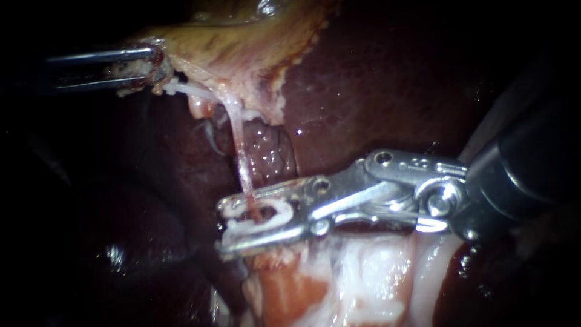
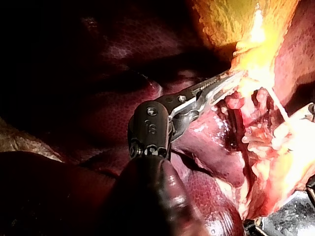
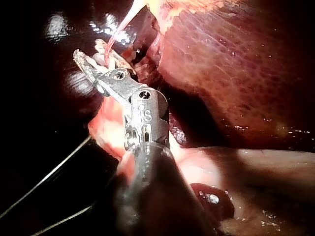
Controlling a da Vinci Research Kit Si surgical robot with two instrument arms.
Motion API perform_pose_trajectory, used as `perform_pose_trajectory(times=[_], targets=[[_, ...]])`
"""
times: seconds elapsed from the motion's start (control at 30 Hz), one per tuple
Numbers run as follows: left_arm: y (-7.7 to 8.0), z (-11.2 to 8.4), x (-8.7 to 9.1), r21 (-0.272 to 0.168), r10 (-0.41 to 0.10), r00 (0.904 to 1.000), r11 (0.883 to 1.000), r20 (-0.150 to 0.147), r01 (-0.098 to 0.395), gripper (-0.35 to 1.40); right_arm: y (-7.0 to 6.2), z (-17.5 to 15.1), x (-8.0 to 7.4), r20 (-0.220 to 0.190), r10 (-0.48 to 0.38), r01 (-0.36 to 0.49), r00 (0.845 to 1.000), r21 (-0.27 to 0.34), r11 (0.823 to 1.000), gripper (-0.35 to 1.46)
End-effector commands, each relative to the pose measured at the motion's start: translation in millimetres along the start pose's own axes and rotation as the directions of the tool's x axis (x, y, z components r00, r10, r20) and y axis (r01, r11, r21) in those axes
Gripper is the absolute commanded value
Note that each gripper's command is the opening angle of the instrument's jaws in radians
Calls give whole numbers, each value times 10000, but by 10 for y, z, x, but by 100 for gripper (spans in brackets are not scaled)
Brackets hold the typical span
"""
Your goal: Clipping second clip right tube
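Right instrument (image 1: 225, 227) comes in from the right edge, jaws just below mid-frame, gripping a white clip (image 1: 283, 212) from both sides. The pale pink tube (image 1: 241, 158) drops from the gallbladder (image 1: 242, 48) straight into the clip's open mouth. Upper left, the left instrument (image 1: 148, 69) is clenched on the gallbladder's ragged edge. Just beside it lies a white piece (image 1: 181, 89), clip or strand, hard to say. Dark liver (image 1: 375, 91) fills the background, and pale fatty tissue (image 1: 351, 272) crowds in beneath the right jaws.
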Motion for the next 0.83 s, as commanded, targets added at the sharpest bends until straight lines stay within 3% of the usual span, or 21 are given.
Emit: perform_pose_trajectory(times=[0.03, 0.17, 0.83], targets=[[0, 0, 0, 2, 0, 10000, 10000, 0, 0, -35, -1, 1, 0, 7, 85, -85, 10000, 12, 10000, -14], [0, 0, 0, 3, -1, 10000, 10000, 0, 1, -35, 0, 0, 0, 10, 262, -262, 9997, 21, 9997, -35], [0, 1, 0, 6, -1, 10000, 10000, -2, 1, -35, 6, -3, -9, 166, 284, -283, 9995, -38, 9996, -35]])
